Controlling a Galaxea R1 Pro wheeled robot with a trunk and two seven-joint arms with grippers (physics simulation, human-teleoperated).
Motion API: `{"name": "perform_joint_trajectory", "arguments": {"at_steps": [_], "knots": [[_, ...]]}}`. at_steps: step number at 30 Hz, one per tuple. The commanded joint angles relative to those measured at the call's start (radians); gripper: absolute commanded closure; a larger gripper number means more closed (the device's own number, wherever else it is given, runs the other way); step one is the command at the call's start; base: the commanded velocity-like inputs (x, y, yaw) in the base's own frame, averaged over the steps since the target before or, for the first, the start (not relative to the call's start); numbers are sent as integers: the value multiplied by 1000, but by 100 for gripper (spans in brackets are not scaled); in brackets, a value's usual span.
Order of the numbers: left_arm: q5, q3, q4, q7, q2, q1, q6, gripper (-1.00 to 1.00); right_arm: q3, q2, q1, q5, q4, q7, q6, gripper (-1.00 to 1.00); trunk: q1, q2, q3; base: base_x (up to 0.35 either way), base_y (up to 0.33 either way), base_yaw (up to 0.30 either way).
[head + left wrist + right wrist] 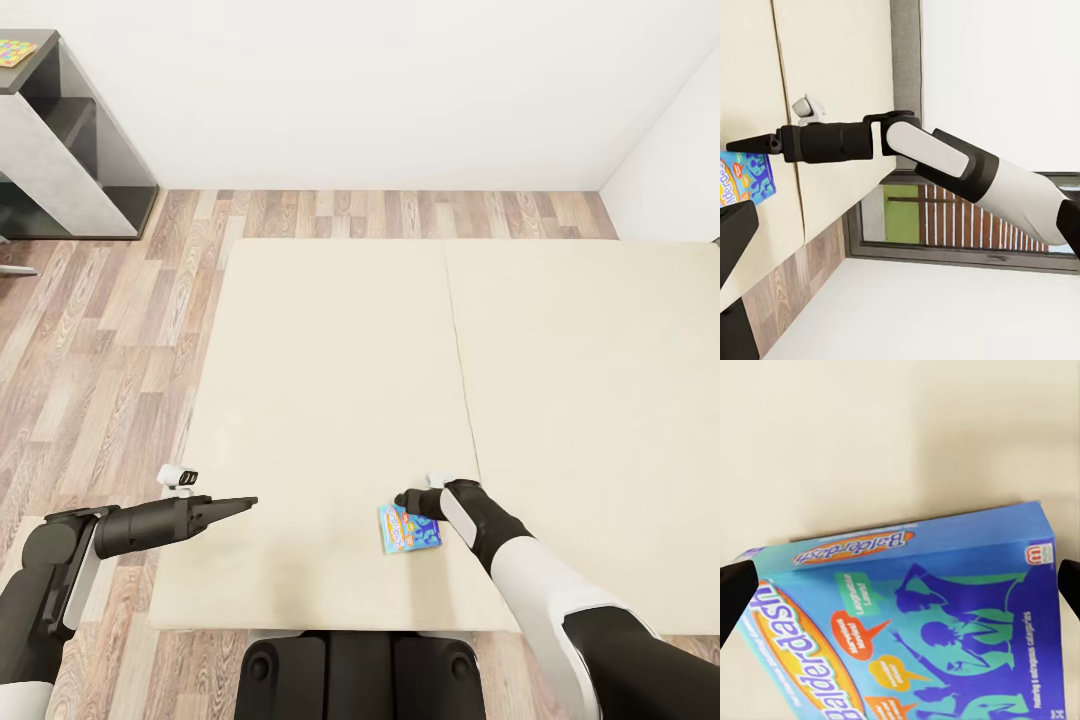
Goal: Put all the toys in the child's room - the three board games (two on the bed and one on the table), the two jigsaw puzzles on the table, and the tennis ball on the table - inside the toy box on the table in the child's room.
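- Your right wrist camera looks onto the blue board game [937, 622], titled "Balderdash", lying on the cream mattress [900, 435].
- One dark fingertip [733, 592] shows at each side edge, spread apart, with the box between them.

The board game [915, 622] is showing a bright blue cover with dark purple-blue silhouettes and orange bubbles. The bed [330, 360] is looking plain cream, the floor [90, 350] grey-brown wood plank, the jigsaw puzzle [14, 51] multicoloured.

One blue board game [410, 528], one jigsaw puzzle [15, 51], one bed [330, 380].
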Motion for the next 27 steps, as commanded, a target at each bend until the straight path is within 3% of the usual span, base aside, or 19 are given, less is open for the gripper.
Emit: {"name": "perform_joint_trajectory", "arguments": {"at_steps": [1, 27], "knots": [[-1, 0, 0, -4, 0, 0, 11, -100, 7, -1, 0, -4, -1, -1, 5, -100, 1, -2, -1, 0, 0, 0], [-2, 0, 0, -4, 0, 0, 11, -100, 15, 4, 0, -5, -1, 0, 28, -100, 1, -2, -1, 0, 0, 0]]}}
